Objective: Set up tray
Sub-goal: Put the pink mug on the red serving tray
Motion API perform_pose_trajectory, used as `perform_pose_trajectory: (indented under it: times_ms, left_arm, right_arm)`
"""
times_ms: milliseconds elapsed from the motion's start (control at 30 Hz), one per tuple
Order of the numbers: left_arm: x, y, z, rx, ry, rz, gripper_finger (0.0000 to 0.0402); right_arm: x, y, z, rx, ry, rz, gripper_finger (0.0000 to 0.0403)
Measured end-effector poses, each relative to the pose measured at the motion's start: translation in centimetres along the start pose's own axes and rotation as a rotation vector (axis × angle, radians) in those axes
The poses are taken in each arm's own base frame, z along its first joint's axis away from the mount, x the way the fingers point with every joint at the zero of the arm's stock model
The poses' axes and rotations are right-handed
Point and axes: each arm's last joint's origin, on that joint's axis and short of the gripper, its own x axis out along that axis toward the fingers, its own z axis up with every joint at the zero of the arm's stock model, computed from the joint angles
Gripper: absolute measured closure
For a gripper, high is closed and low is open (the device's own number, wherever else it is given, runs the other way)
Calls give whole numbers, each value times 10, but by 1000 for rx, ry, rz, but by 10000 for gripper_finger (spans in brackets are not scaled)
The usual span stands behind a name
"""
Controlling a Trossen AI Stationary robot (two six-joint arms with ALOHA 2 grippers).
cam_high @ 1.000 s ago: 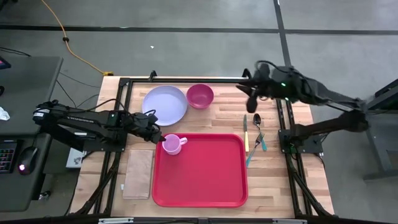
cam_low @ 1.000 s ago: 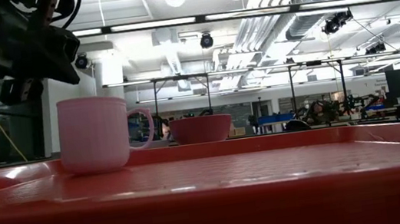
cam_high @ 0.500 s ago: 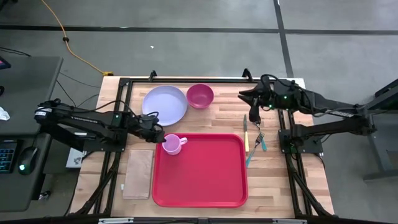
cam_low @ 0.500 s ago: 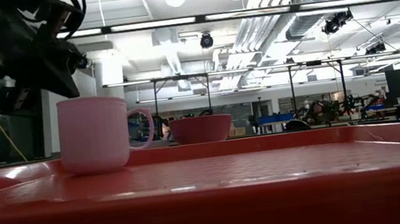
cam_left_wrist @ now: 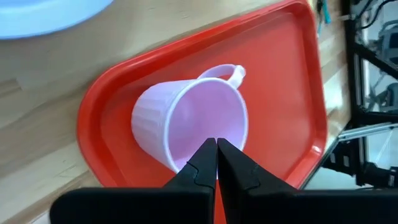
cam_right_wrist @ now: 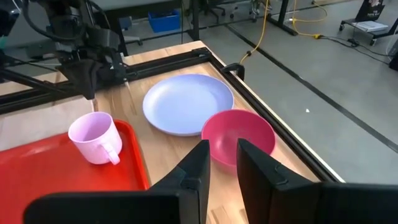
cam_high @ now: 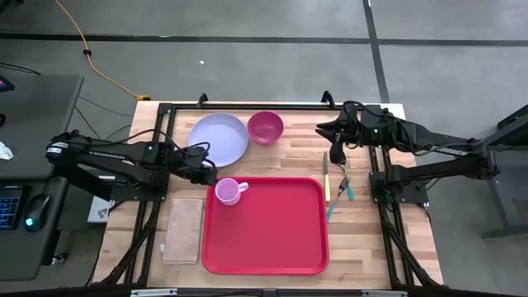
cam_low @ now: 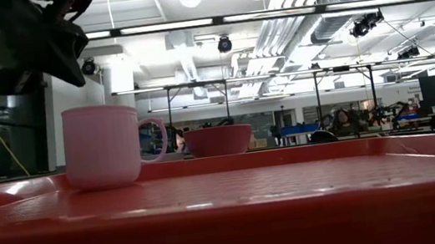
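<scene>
The red tray (cam_high: 272,239) lies on the wooden table near its front edge. A pink cup (cam_high: 227,191) stands upright on the tray's far left corner, handle toward the right. My left gripper (cam_left_wrist: 216,144) is shut and hovers just left of and above the cup (cam_left_wrist: 186,124), clear of it. My right gripper (cam_high: 336,155) hangs over the cutlery to the right of the tray, with its fingers (cam_right_wrist: 193,168) a little apart and nothing between them.
A lilac plate (cam_high: 219,138) and a magenta bowl (cam_high: 266,126) sit behind the tray. A tan napkin (cam_high: 184,229) lies left of it. A yellow-handled knife (cam_high: 327,180) and a teal-handled fork (cam_high: 340,196) lie to its right. Black frame rails run along the table's sides.
My left gripper has risen and drawn back a little toward the table's left edge, away from the cup, which has stayed upright on the tray. My right gripper has come down toward the cutlery to the right of the tray.
</scene>
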Motion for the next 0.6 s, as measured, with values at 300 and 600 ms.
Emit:
perform_pose_trajectory:
  times_ms: [300, 600]
  left_arm:
    - [0, 0, 1, -51, -27, 7, 357]
    - [0, 0, 1, -24, -28, 6, 322]
  right_arm:
    - [0, 0, 0, -3, 5, -1, 346]
    - [0, 0, -2, -6, 25, -4, 346]
